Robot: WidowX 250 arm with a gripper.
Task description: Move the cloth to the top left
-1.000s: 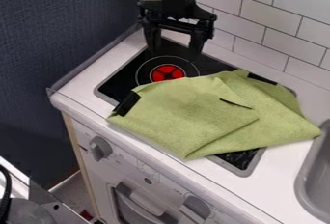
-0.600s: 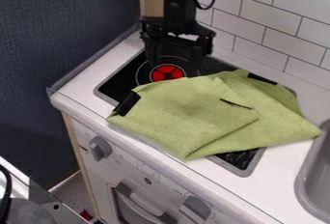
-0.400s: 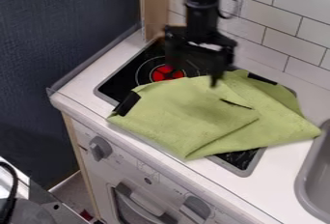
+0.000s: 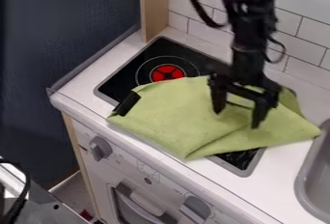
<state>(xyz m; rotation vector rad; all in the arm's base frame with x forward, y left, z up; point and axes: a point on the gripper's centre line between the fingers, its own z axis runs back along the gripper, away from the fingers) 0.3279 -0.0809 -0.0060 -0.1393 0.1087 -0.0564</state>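
The black gripper hangs over the right half of the green cloth, its two fingers spread apart with cloth visible between them. Whether the fingertips touch the fabric, I cannot tell. Folded over itself, the cloth covers the middle and right of the black stovetop and overhangs its front and right edges. A black patch marks the cloth's left corner. The arm hides part of the cloth's back right area.
A red-centred burner shows at the stovetop's back left. The grey sink lies at the right edge. White wall tiles and a wooden post rise behind the counter. Knobs line the stove's front.
From above the burner at the back left, the gripper has moved right and toward the front, over the cloth. The cloth has kept its place and shape where visible.
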